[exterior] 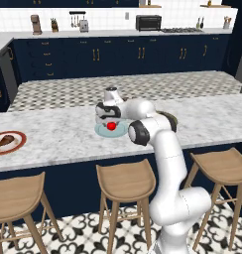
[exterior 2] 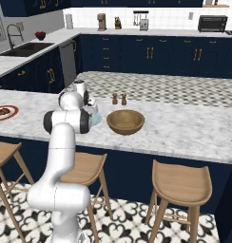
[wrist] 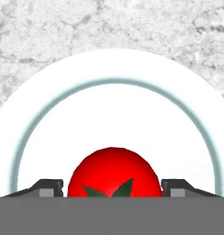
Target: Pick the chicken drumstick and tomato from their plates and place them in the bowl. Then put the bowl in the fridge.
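Hand view showed the tomato point(wrist: 114, 172) sitting on the pale blue plate point(wrist: 132, 92), directly between the two dark fingertips point(wrist: 47, 187), which stood just off its sides with a sliver of plate showing on each flank. The gripper point(wrist: 113, 190) was therefore spread around the fruit and not yet clamped on it; whether the pads already brushed the skin could not be told. The tomato looked small, round and smooth, so it was likely light but slippery and easily bruised; a gentle squeeze across its widest girth, below the stem, seemed the safest hold. Its lower half was cut off at the bottom of that view. In the left base view the gripper point(exterior: 109, 120) hung low over the plate on the marble counter point(exterior: 58, 134), hiding the contact. The chicken drumstick point(exterior: 4, 142) lay well apart on the red-rimmed plate point(exterior: 20, 144), and the wooden bowl point(exterior 2: 125, 121) stood empty beside the arm.
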Available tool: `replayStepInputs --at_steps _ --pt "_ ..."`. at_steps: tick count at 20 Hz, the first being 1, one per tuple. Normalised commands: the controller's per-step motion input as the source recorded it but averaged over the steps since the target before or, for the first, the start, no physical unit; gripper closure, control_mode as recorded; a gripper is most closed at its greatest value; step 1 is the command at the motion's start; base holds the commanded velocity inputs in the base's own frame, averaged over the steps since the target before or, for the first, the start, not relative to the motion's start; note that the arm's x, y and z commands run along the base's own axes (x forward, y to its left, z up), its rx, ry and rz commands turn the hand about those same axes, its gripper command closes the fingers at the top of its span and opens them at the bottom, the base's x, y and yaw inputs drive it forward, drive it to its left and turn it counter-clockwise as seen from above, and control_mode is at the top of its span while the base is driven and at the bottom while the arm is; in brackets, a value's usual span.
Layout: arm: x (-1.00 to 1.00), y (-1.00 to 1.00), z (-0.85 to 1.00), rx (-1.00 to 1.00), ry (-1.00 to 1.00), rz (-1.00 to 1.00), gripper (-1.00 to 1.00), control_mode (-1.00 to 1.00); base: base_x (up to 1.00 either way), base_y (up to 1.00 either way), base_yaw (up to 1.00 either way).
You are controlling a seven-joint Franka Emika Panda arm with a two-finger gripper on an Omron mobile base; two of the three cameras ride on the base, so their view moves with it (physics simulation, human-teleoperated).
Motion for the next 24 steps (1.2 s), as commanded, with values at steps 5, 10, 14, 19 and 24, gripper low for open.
replayStepInputs --at_steps 5,10,14,19,24 --pt "-0.15 0.0 -0.17 0.0 0.07 -0.05 1.0 -1.0 0.0 0.0 0.0" --pt "-0.59 -0.18 -0.11 0.0 0.0 -0.04 1.0 -1.0 0.0 0.0 0.0" --pt "-1.0 -0.63 0.23 0.0 -0.01 -0.05 1.0 -1.0 0.0 0.0 0.0" --pt "-1.0 -0.51 0.29 0.0 -0.06 -0.04 1.0 -1.0 0.0 0.0 0.0" --pt "-0.44 -0.73 0.85 0.0 -0.06 -0.02 1.0 -1.0 0.0 0.0 0.0"
